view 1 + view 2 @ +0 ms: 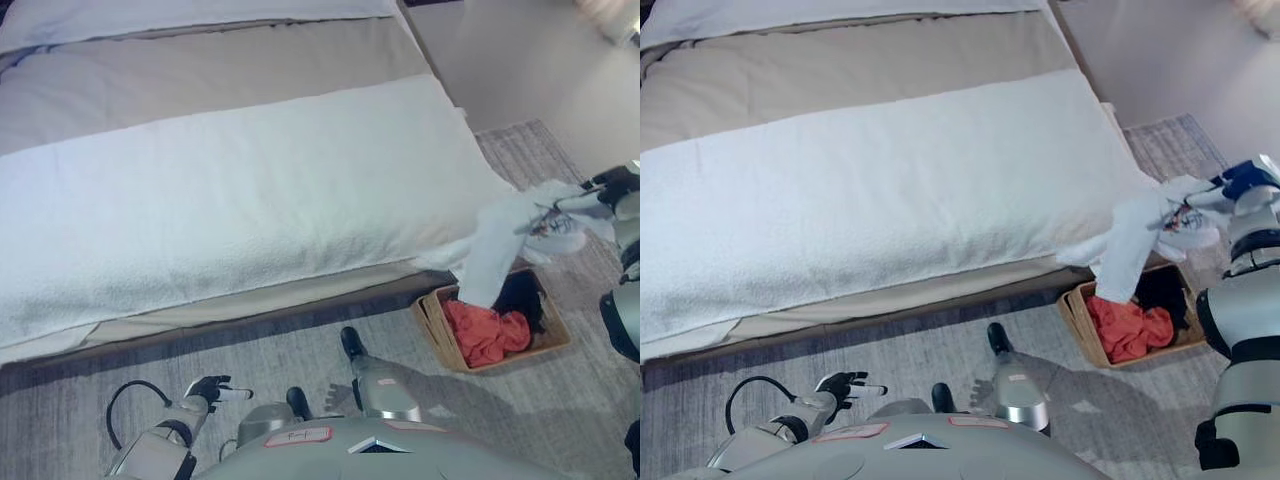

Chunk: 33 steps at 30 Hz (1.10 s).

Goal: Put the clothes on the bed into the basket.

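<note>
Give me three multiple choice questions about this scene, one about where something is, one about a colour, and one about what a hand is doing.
1. Where does the basket stand?
A. On the bed
B. On the rug beside the bed's corner
C. Under the blanket

2. What colour is the garment lying in the basket?
A. Orange-red
B. Green
C. Yellow

3. What is the right hand doing?
A. Resting flat on the bed
B. Hanging with nothing in it
C. Holding a white garment above the basket

Answers: 1 B, the basket sits on the grey rug off the bed. 2 A, the cloth inside is orange-red. 3 C, white cloth hangs from it over the basket.
</note>
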Tool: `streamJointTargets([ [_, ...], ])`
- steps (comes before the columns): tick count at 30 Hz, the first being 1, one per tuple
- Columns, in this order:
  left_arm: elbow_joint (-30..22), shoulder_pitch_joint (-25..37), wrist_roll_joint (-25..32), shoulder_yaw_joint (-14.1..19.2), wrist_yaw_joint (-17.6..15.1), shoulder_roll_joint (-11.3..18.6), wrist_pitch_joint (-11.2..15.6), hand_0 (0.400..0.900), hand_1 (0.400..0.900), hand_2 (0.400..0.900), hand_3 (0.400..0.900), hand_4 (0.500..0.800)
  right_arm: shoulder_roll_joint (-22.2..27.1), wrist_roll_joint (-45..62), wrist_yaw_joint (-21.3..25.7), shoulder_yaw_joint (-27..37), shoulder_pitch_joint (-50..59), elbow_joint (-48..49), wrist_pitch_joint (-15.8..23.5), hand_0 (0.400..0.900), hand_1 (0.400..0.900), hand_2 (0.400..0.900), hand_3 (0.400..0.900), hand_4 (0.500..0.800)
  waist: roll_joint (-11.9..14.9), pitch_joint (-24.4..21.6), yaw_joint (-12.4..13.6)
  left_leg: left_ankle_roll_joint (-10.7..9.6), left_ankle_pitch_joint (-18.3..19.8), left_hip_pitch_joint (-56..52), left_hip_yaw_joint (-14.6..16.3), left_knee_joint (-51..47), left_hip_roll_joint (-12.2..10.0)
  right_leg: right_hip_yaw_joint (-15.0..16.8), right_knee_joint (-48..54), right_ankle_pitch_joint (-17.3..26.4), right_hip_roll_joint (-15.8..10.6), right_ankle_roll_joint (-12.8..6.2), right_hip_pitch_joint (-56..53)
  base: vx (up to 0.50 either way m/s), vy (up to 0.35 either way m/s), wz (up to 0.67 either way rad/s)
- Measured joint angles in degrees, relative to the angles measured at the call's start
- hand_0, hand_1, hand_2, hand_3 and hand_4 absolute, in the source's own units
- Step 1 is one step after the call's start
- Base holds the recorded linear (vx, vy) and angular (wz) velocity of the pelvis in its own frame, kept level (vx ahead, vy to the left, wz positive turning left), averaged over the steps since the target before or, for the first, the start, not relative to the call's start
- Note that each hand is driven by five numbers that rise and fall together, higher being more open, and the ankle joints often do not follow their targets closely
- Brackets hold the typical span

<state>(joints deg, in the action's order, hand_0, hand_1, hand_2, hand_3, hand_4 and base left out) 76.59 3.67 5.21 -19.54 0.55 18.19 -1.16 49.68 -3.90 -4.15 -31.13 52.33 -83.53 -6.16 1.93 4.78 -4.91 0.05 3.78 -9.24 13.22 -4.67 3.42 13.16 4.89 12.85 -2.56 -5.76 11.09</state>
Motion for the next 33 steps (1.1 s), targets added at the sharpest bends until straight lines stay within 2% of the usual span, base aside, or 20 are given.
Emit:
streamJointTargets([
  [3, 0.0, 0.0, -0.3, 0.9, 0.0, 0.1, 0.0, 0.9, 0.9, 0.9, 0.9, 0.8, 0.5, 0.0, -0.1, 0.3, -1.1, -0.3, 0.0, 0.4, 0.4, 0.4, 0.4, 0.5, 0.0, 0.0, -1.5, 0.2, 0.2, -0.5, 1.3, 0.0, 0.3, 0.6, 0.0, 0.0, 0.0, -0.1, 0.0, -0.03, 0.02, -0.28],
  [7, 0.0, 0.1, -0.4, 1.1, 0.1, 0.2, 0.0, 0.9, 0.9, 0.9, 0.9, 0.8, 1.4, 0.0, -0.1, 2.5, -3.3, -0.4, 0.0, 0.4, 0.4, 0.4, 0.4, 0.5, -0.1, -0.1, -2.2, 0.5, 0.4, -1.5, 3.6, 0.0, 0.6, 0.9, 0.0, -0.1, -0.1, -0.44, -0.1, -0.03, 0.013, -0.19],
  [9, 0.0, 0.1, -0.5, 1.1, 0.1, 0.3, 0.0, 0.9, 0.9, 0.9, 0.9, 0.8, 1.6, 0.0, -0.2, 2.9, -4.2, -0.5, -0.1, 0.4, 0.4, 0.4, 0.4, 0.5, -0.5, -0.3, -2.9, 0.5, 0.4, -1.5, 4.5, 0.0, 0.5, 0.8, 0.0, -1.7, -0.1, -2.45, 0.2, -0.03, 0.003, -0.09],
  [10, 0.0, 0.2, -0.5, 1.1, 0.1, 0.3, 0.0, 0.9, 0.9, 0.9, 0.9, 0.8, 1.6, 0.0, -0.3, 3.0, -4.4, -0.8, -0.1, 0.4, 0.4, 0.4, 0.4, 0.5, -0.7, -0.4, -3.0, 0.5, 0.4, -1.6, 5.0, 0.0, 0.4, 0.6, 0.0, -2.0, -0.1, -2.89, 0.3, -0.02, 0.003, -0.09],
  [17, 0.0, -0.1, -0.6, 1.2, 0.2, 0.4, -0.2, 0.9, 0.9, 0.9, 0.9, 0.8, 2.2, 0.3, -0.4, 5.8, -5.5, -2.0, -0.7, 0.4, 0.4, 0.4, 0.4, 0.5, -2.1, -0.8, -4.4, 1.5, 1.1, -1.7, 6.4, -0.6, 0.5, 0.4, 0.0, -2.7, -0.2, -3.87, 0.7, -0.02, 0.005, -0.08],
  [18, 0.0, -0.1, -0.6, 1.2, 0.2, 0.4, -0.2, 0.9, 0.9, 0.9, 0.9, 0.8, 2.4, 0.3, -0.4, 6.2, -5.7, -2.0, -0.8, 0.9, 0.9, 0.9, 0.9, 0.8, -2.3, -0.8, -4.5, 1.5, 1.1, -1.7, 6.5, -0.6, 0.5, 0.4, 0.0, -2.8, -0.2, -3.87, 0.8, -0.01, -0.004, -0.04],
  [24, 0.0, -0.1, -0.6, 1.3, 0.2, 0.3, -0.1, 0.9, 0.9, 0.9, 0.9, 0.8, 3.8, 0.4, -0.4, 6.9, -5.8, -2.0, -1.0, 0.9, 0.9, 0.9, 0.9, 0.8, -3.7, -0.5, -4.4, 1.5, 1.1, -1.1, 6.2, -0.6, 0.5, 0.3, 0.0, -2.8, -0.2, -3.88, 1.0, 0.0, -0.005, 0.02],
  [33, 0.0, -1.3, -0.6, 1.3, 0.2, 0.1, -0.2, 0.9, 0.9, 0.9, 0.9, 0.8, 4.4, 0.4, -0.4, 6.9, -5.8, -1.8, -0.9, 0.9, 0.9, 0.9, 0.9, 0.8, -3.4, 0.0, -4.2, 1.4, 1.2, -0.5, 4.8, -0.7, -0.1, -1.1, 0.0, -2.8, -0.1, -3.98, 1.6, 0.0, -0.025, 0.09],
])
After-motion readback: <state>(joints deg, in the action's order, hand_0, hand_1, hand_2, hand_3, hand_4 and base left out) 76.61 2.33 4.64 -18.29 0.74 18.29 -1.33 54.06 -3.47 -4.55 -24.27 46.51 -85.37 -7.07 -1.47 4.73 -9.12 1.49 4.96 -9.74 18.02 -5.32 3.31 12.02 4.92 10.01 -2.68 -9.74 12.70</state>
